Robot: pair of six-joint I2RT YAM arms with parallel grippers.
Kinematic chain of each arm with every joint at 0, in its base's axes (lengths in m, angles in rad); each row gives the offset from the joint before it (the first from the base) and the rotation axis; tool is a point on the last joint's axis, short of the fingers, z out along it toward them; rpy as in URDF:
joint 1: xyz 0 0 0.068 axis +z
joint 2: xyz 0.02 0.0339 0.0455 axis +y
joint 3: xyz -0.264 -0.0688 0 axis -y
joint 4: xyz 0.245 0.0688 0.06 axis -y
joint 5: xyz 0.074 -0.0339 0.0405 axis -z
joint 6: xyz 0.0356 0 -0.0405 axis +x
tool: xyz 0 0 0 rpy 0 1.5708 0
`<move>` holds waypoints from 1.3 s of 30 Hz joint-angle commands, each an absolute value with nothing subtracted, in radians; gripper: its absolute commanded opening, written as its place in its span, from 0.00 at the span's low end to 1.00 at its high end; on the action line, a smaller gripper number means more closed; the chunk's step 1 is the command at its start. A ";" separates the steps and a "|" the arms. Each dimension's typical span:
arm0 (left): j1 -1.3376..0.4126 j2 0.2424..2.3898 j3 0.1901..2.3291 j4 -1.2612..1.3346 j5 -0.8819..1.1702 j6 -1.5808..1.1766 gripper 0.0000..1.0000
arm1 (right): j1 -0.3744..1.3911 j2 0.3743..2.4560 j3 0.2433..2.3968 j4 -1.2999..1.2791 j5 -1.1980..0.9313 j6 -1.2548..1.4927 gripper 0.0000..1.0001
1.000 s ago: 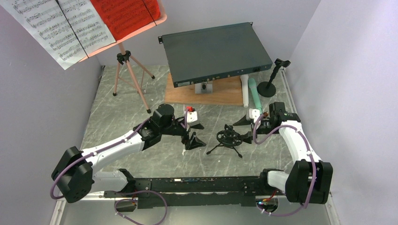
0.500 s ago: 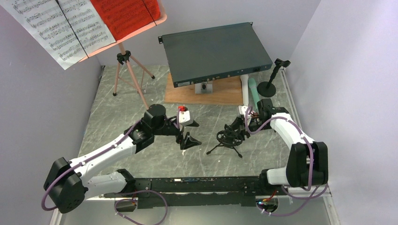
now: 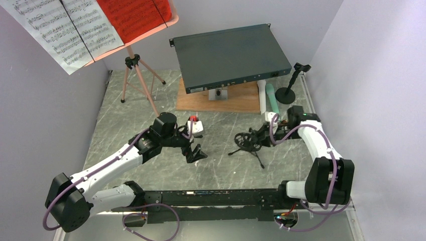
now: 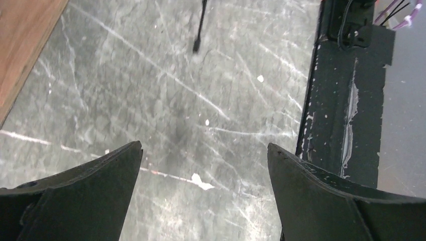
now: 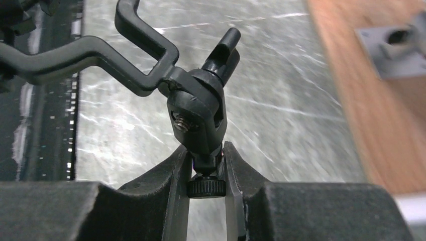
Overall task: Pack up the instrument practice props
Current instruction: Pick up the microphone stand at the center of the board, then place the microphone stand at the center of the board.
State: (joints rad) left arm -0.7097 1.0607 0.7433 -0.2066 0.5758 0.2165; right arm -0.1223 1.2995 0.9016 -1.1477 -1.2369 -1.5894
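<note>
My right gripper (image 3: 262, 135) is shut on the swivel stem of a small black shock-mount tripod (image 3: 246, 140) and holds it tilted, its legs splayed toward the front. In the right wrist view the fingers (image 5: 181, 165) pinch the stem just above its knurled nut, below the joint (image 5: 198, 105). My left gripper (image 3: 196, 150) is open and empty, low over the floor; its view shows bare stone between the jaws (image 4: 203, 150). The salmon-pink music stand (image 3: 135, 75) stands back left with white (image 3: 60, 30) and red (image 3: 133, 17) pages. The black round-based mic stand (image 3: 287, 94) and the white (image 3: 261, 98) and mint (image 3: 272, 98) tubes are back right.
A dark grey rack-mount box (image 3: 231, 55) sits tilted on a wooden board (image 3: 236, 100) at the back centre. White walls close in the left, right and back. The black arm rail (image 3: 211, 198) runs along the near edge and shows in the left wrist view (image 4: 346, 100).
My right gripper has closed on the shock-mount tripod, tipped it off its upright stance and drawn it to the right. My left gripper has drawn back to the left.
</note>
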 commanded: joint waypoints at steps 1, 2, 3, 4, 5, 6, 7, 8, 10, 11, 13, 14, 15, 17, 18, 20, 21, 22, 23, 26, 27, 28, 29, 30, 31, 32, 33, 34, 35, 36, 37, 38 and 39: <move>-0.704 1.057 0.822 -0.359 0.474 0.281 0.99 | -0.290 1.289 1.015 -1.347 -1.281 -1.733 0.00; -0.704 1.059 0.827 -0.381 0.445 0.296 0.99 | -0.329 1.292 1.031 -1.360 -1.272 -1.728 0.00; -0.704 1.059 0.826 -0.388 0.419 0.305 1.00 | -0.365 1.297 1.047 -1.361 -1.262 -1.699 0.00; -0.704 1.056 0.818 -0.380 0.394 0.305 1.00 | -0.403 1.297 1.063 -1.350 -1.249 -1.656 0.00; -0.703 1.053 0.812 -0.363 0.384 0.296 0.99 | -0.435 1.298 1.078 -1.330 -1.232 -1.604 0.00; -0.702 1.051 0.810 -0.363 0.388 0.295 0.99 | -0.459 1.298 1.093 -1.301 -1.207 -1.545 0.00; -0.703 1.052 0.817 -0.378 0.390 0.298 1.00 | -0.484 1.297 1.106 -1.271 -1.183 -1.491 0.00; -0.703 1.050 0.822 -0.392 0.385 0.299 1.00 | -0.510 1.293 1.114 -1.242 -1.164 -1.453 0.00; -0.702 1.042 0.821 -0.393 0.362 0.298 1.00 | -0.561 1.281 1.118 -1.157 -1.139 -1.363 0.00; -0.702 1.037 0.815 -0.386 0.358 0.295 1.00 | -0.582 1.272 1.115 -1.101 -1.127 -1.305 0.00; -0.701 1.028 0.809 -0.378 0.364 0.297 0.99 | -0.630 1.250 1.093 -0.928 -1.110 -1.153 0.00; -0.701 1.026 0.808 -0.375 0.365 0.298 0.99 | -0.646 1.237 1.075 -0.835 -1.103 -1.074 0.00; -0.701 1.025 0.810 -0.376 0.365 0.299 0.99 | -0.656 1.228 1.056 -0.738 -1.092 -1.007 0.00; -0.701 1.025 0.810 -0.377 0.367 0.301 0.99 | -0.661 1.215 1.017 -0.528 -1.065 -0.870 0.00; -0.702 1.025 0.810 -0.377 0.368 0.302 0.99 | -0.661 1.214 0.997 -0.436 -1.050 -0.812 0.00; -0.701 1.025 0.810 -0.374 0.367 0.305 0.99 | -0.661 1.226 0.966 -0.280 -1.025 -0.693 0.00; -0.701 1.025 0.808 -0.375 0.365 0.305 1.00 | -0.660 1.238 0.960 -0.222 -1.012 -0.653 0.00; -0.701 1.024 0.809 -0.376 0.363 0.306 0.99 | -0.660 1.252 0.959 -0.171 -1.009 -0.601 0.00; -0.701 1.023 0.807 -0.375 0.360 0.308 1.00 | -0.660 1.266 0.960 -0.131 -1.003 -0.574 0.00; -0.700 1.021 0.805 -0.375 0.355 0.311 1.00 | -0.644 1.309 0.947 -0.015 -0.973 -0.493 0.00; -0.699 1.021 0.805 -0.374 0.354 0.313 1.00 | -0.627 1.324 0.942 0.020 -0.945 -0.482 0.00; -0.698 1.022 0.805 -0.374 0.355 0.314 0.99 | -0.606 1.338 0.939 0.042 -0.913 -0.484 0.00; -0.698 1.024 0.805 -0.374 0.355 0.314 0.99 | -0.584 1.351 0.937 0.057 -0.867 -0.486 0.00; -0.696 1.024 0.805 -0.374 0.356 0.315 1.00 | -0.556 1.366 0.933 0.074 -0.848 -0.479 0.00; -0.696 1.023 0.805 -0.375 0.355 0.316 0.99 | -0.539 1.380 0.933 0.089 -0.830 -0.469 0.00; -0.695 1.023 0.804 -0.374 0.353 0.316 1.00 | -0.527 1.397 0.936 0.099 -0.815 -0.457 0.00; -0.695 1.022 0.803 -0.374 0.351 0.316 0.99 | -0.517 1.412 0.938 0.108 -0.807 -0.445 0.00; -0.695 1.020 0.802 -0.375 0.350 0.317 1.00 | -0.513 1.426 0.939 0.121 -0.803 -0.430 0.00; -0.694 1.019 0.802 -0.375 0.347 0.318 0.99 | -0.511 1.439 0.939 0.131 -0.796 -0.413 0.00; -0.693 1.017 0.801 -0.375 0.346 0.318 0.99 | -0.510 1.452 0.937 0.142 -0.789 -0.401 0.01; -0.693 1.015 0.800 -0.373 0.345 0.319 1.00 | -0.510 1.460 0.931 0.148 -0.779 -0.393 0.02; -0.693 1.013 0.799 -0.373 0.345 0.319 0.99 | -0.511 1.467 0.928 0.149 -0.772 -0.394 0.04; -0.693 1.013 0.799 -0.373 0.347 0.319 1.00 | -0.511 1.474 0.926 0.142 -0.769 -0.402 0.06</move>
